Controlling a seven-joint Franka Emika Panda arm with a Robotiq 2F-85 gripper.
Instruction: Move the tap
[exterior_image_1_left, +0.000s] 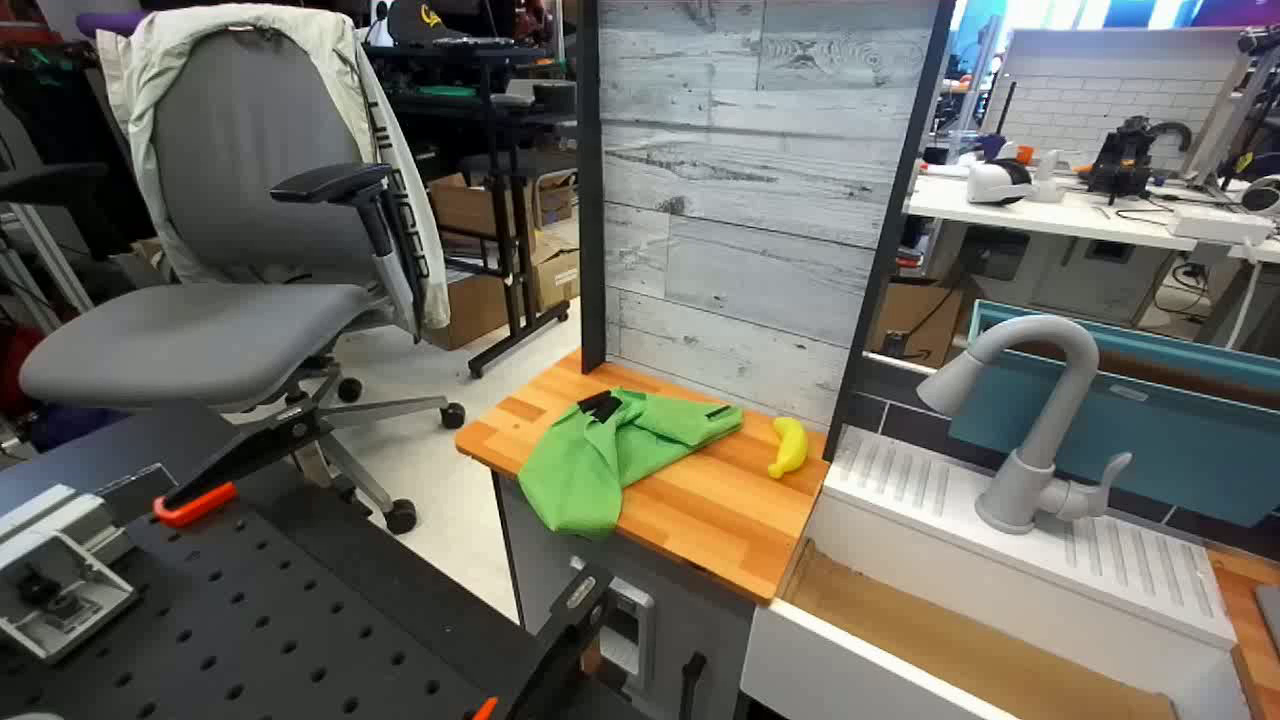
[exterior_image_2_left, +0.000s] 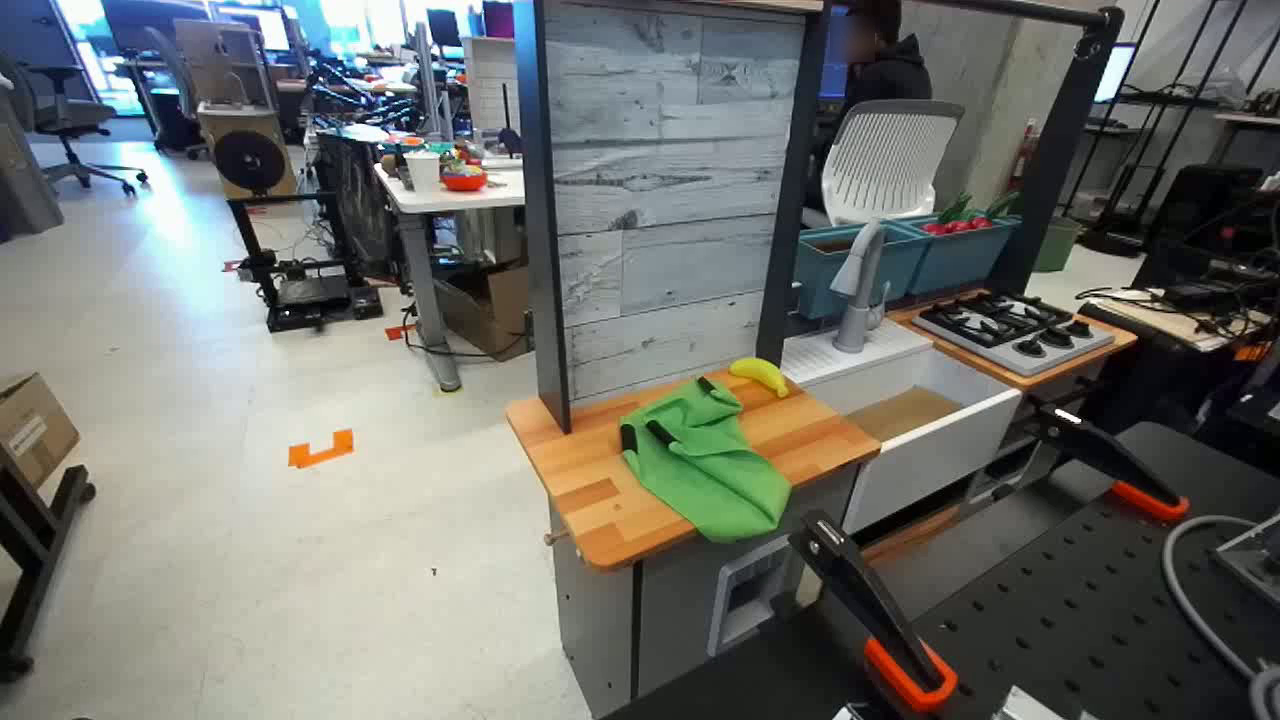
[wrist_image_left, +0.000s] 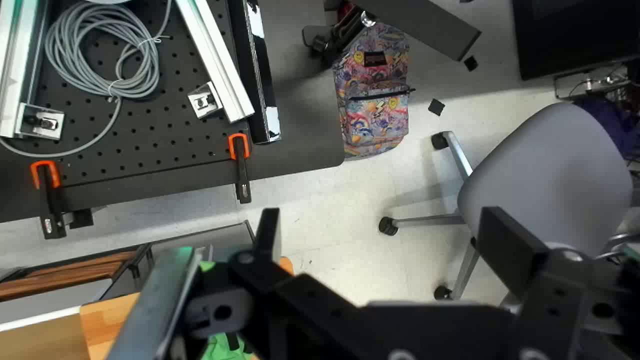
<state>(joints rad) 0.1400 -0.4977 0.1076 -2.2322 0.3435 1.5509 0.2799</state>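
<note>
The tap (exterior_image_1_left: 1053, 430), matte grey, smooth and arched, stands upright on the grooved ledge (exterior_image_1_left: 1125, 565) of the white sink (exterior_image_1_left: 860, 660). A creased green cloth (exterior_image_1_left: 620, 460) lies on the wooden worktop (exterior_image_1_left: 710, 510). In the wrist view, the claw (wrist_image_left: 382, 230) is spread wide.

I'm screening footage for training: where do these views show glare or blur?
In an exterior view, the windows blow out and the floor shows a bluish sheen; in the wrist view, the claw is soft, perhaps too close to focus; in an exterior view, the tap has clear edges.
</note>
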